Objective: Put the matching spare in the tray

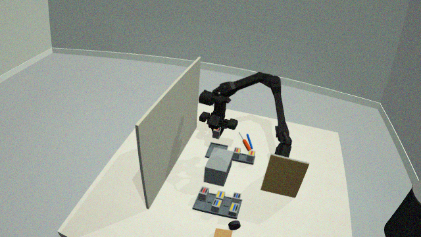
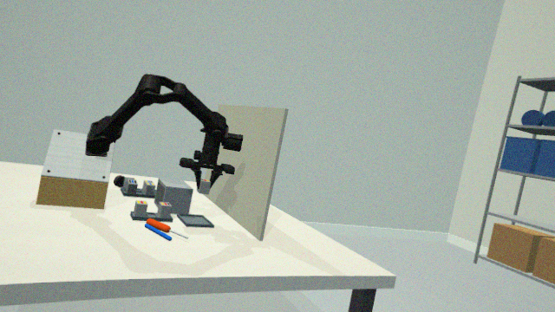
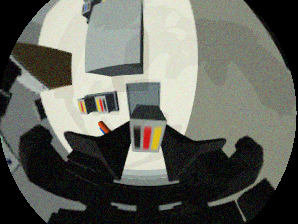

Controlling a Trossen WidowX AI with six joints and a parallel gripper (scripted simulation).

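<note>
My gripper [image 1: 217, 131] [image 2: 205, 181] [image 3: 147, 121] is shut on a small grey spare [image 1: 216, 133] [image 2: 204, 186] [image 3: 147, 141] whose label has red, dark and yellow stripes. It holds the spare in the air, a little beyond the flat dark tray [image 1: 215, 150] [image 2: 195, 220] [image 3: 144, 94] and close to the upright panel. The mounted unit [image 1: 218, 166] [image 2: 175, 195] [image 3: 116, 38], a plain grey box, stands just past the tray. Its back face is hidden. Two more spares [image 1: 244, 153] [image 2: 152, 209] [image 3: 97, 104] sit on a small rack beside the tray.
A tall beige panel [image 1: 171, 131] [image 2: 253, 169] stands along the left. A second rack of several spares [image 1: 218, 201] [image 2: 139, 186] lies behind the unit. An orange screwdriver [image 1: 245, 143] [image 2: 158, 224] and a blue one [image 1: 249, 141] [image 2: 158, 232] lie nearby. A brown board [image 1: 284, 176] and a black puck [image 1: 234, 224] are there too.
</note>
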